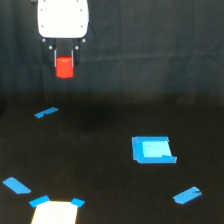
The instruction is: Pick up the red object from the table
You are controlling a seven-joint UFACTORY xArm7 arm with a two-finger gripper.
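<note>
Gripper (64, 59): hangs at the top of the exterior view, toward its left. White blocky body above, two thin dark fingers pointing down.
Grip: fingers closed in on the red object (64, 67), one on each side of its upper part. Contact looks firm, though the picture is soft and the finger edges blur into the dark backdrop.
Red object: between the fingers, its lower part sticking out below the fingertips. Stubby, bright red-orange, narrower than the white body. It appears to be off the table (100, 165), which lies well below it.
Below the gripper: a short blue tape strip (46, 112) on the table, slightly to the exterior view's left.
Farther below: a light square patch (55, 212) with blue corners, at the bottom edge of the view; just beside it, a blue tape piece (16, 185).
Below and to the exterior view's right of the gripper: a blue square (152, 149) with a paler centre, well apart from the gripper. Beyond it, a small blue tape scrap (187, 195).
Writing: no text or markings readable at this sharpness.
</note>
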